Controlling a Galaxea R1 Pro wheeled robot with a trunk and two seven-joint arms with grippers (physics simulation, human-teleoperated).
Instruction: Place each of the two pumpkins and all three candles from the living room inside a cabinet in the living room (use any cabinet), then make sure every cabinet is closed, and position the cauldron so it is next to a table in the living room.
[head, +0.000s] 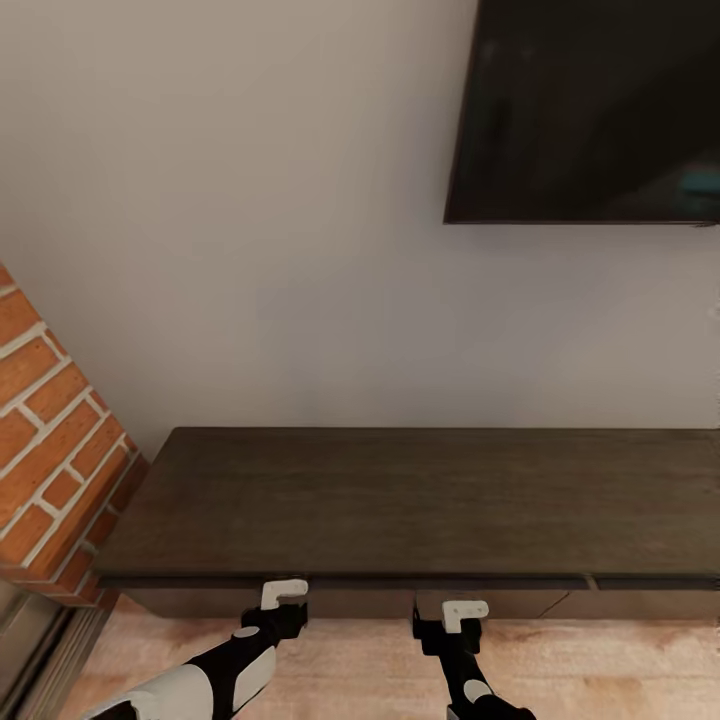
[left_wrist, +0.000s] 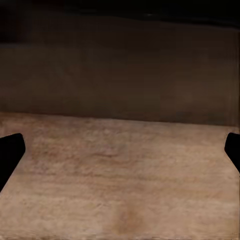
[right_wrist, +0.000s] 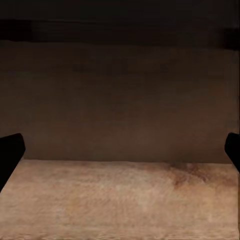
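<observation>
Both grippers are standing with their fingers spread wide and holding nothing: in the left wrist view the dark fingertips (left_wrist: 11, 152) are showing at opposite margins of the frame with bare floor between them, and the right wrist view is giving the same arrangement, fingertips (right_wrist: 11, 152) far apart over the plank floor. In the head view the left gripper (head: 283, 592) is appearing at lower centre-left and the right gripper (head: 464, 612) at lower centre-right, each pointing toward the dark front of the cabinet (head: 420, 490), whose long brown top is spanning the lower middle of the frame. The drawer fronts along its lower edge are lying flush, so the cabinet is reading as closed, though whether anything is resting inside cannot be told. With both grippers empty before a shut cabinet, the task is judged to be at a drawer-opening or checking step, with the remaining placements and the cauldron step unconfirmed. As for clearances, the overhanging front lip of the cabinet top is sitting just above both grippers, limiting upward travel close to the front; the brick fireplace (head: 50, 450) is crowding the left edge of the frame and meeting the cabinet's left end, so the left arm is having little sideways room there. The wall TV (head: 590, 110) is hanging at upper right, well above the cabinet top, and the wood floor (head: 360, 670) below the arms is offering room for backing away.
</observation>
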